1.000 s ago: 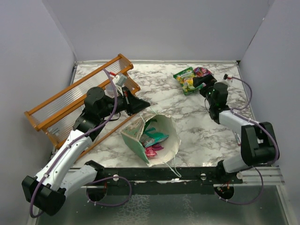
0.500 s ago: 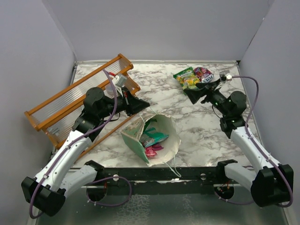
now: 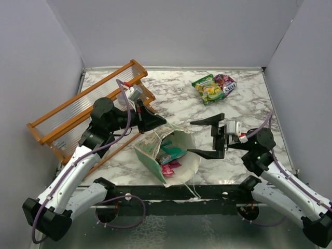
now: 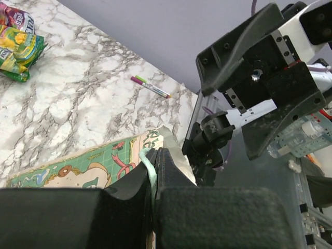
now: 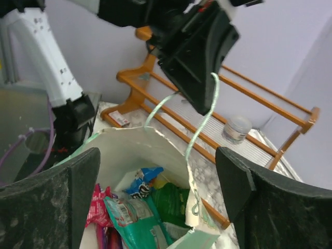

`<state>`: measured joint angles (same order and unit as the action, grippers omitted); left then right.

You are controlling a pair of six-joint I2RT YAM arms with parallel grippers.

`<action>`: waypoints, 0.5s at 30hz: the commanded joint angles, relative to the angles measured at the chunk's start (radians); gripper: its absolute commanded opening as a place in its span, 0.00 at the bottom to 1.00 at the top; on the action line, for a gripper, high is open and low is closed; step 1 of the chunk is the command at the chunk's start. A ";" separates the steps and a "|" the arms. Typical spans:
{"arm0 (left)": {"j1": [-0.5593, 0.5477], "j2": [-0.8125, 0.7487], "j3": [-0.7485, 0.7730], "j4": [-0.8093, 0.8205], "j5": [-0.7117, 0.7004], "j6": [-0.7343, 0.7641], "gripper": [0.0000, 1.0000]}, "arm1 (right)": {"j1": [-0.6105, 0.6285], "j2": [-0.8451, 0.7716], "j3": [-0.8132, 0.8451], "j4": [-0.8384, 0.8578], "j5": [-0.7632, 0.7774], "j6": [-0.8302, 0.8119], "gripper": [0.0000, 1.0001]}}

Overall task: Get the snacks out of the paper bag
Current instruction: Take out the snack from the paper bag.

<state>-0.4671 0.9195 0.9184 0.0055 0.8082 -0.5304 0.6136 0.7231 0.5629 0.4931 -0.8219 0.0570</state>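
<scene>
The mint-green paper bag (image 3: 147,154) lies tilted on the marble table, its cream mouth facing right. Several snacks lie inside: a teal packet (image 3: 171,152) and a pink one (image 3: 169,166). In the right wrist view the bag's inner wall (image 5: 140,148) frames teal (image 5: 136,224), pink (image 5: 98,206), blue (image 5: 142,181) and green (image 5: 175,201) packets. A green packet (image 3: 208,88) and a purple one (image 3: 226,83) lie on the table at the far right. My left gripper (image 3: 163,123) is shut on the bag's string handle (image 4: 148,162). My right gripper (image 3: 201,138) is wide open and empty at the bag's mouth.
An orange wooden rack (image 3: 78,111) stands at the far left with a small jar (image 3: 134,91) on it. A pink-capped pen (image 4: 150,86) lies on the marble. The green and purple packets also show in the left wrist view (image 4: 15,41).
My right arm has swung from the far-right packets back to the bag's mouth, jaws open. My left gripper keeps hold of the handle, nearly still.
</scene>
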 commanded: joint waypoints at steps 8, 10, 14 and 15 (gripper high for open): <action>-0.001 -0.037 0.010 -0.013 0.034 0.041 0.00 | 0.422 0.130 0.224 -0.704 0.172 -0.808 0.75; -0.001 -0.037 0.009 -0.015 0.034 0.043 0.00 | 0.477 0.172 0.267 -0.833 0.284 -0.865 0.74; -0.001 -0.039 0.008 -0.017 0.033 0.051 0.00 | 0.547 0.249 0.316 -1.008 0.503 -0.920 0.71; -0.001 -0.038 0.008 -0.019 0.034 0.054 0.00 | 0.556 0.265 0.319 -1.026 0.540 -0.926 0.68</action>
<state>-0.4671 0.8993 0.9184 -0.0170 0.8234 -0.5014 1.1252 0.9337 0.8383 -0.2661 -0.5552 -0.7349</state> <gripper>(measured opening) 0.011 0.717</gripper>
